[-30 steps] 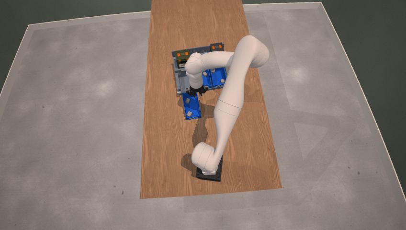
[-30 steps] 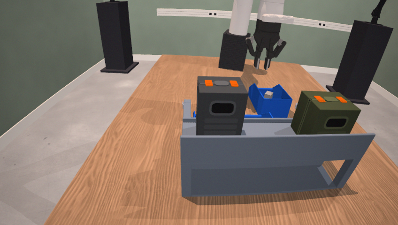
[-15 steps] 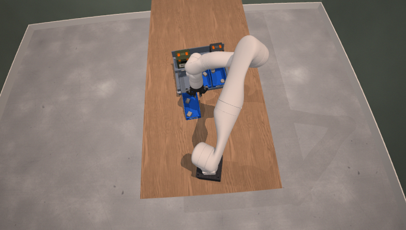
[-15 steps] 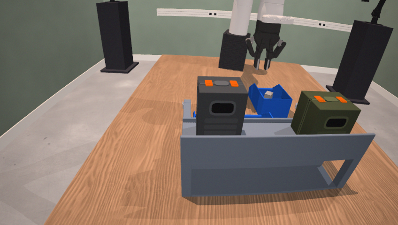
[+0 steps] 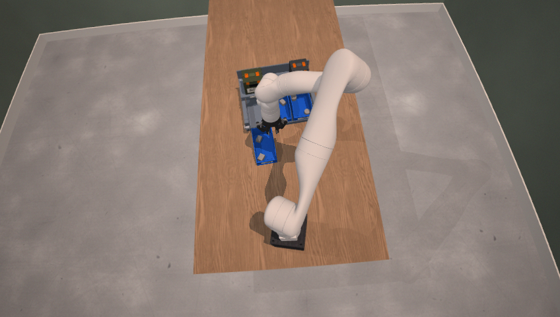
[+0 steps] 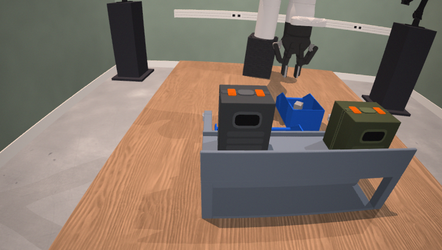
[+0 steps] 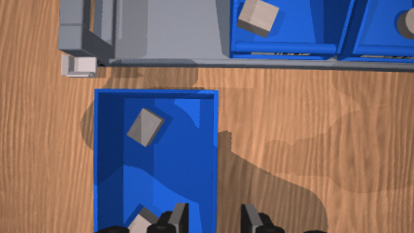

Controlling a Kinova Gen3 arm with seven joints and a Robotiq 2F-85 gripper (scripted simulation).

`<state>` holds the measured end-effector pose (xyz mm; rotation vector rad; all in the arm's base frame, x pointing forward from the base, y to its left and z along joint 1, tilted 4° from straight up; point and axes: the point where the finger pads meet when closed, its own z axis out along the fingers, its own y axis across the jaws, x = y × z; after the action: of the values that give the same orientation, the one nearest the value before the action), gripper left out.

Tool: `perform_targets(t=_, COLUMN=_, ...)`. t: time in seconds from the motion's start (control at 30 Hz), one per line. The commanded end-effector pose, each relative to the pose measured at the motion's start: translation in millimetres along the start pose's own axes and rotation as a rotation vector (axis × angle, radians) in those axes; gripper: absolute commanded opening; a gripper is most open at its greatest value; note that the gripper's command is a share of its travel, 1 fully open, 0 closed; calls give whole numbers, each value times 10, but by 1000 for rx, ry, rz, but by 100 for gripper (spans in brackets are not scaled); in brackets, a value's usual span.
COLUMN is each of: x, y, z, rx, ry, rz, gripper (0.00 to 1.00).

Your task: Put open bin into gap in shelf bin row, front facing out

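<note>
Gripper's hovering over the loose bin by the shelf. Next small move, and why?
Probably straight down, so the fingers straddle the bin's side wall. In the wrist view the gripper holds nothing and is partly open, one finger over the inside of the blue bin, the other over bare table. The exterior view shows it well above the table. The bin sits in front of the shelf's gap, both grey blocks inside.
</note>
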<state>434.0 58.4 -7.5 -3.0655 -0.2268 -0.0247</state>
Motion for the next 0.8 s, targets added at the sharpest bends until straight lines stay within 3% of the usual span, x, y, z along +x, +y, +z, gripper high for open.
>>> perform_targets(t=0.0, x=5, y=0, z=-6, rx=0, ry=2, rz=0, gripper=39)
perform_targets(t=0.1, x=5, y=0, z=-6, rx=0, ry=2, rz=0, gripper=39)
perform_targets(t=0.27, x=339, y=-205, z=73, rx=0, ry=2, rz=260, gripper=39)
perform_targets(t=0.67, x=339, y=-205, z=73, rx=0, ry=2, rz=260, gripper=39)
perform_targets(t=0.77, x=613, y=-372, z=137, rx=0, ry=2, rz=417, gripper=39)
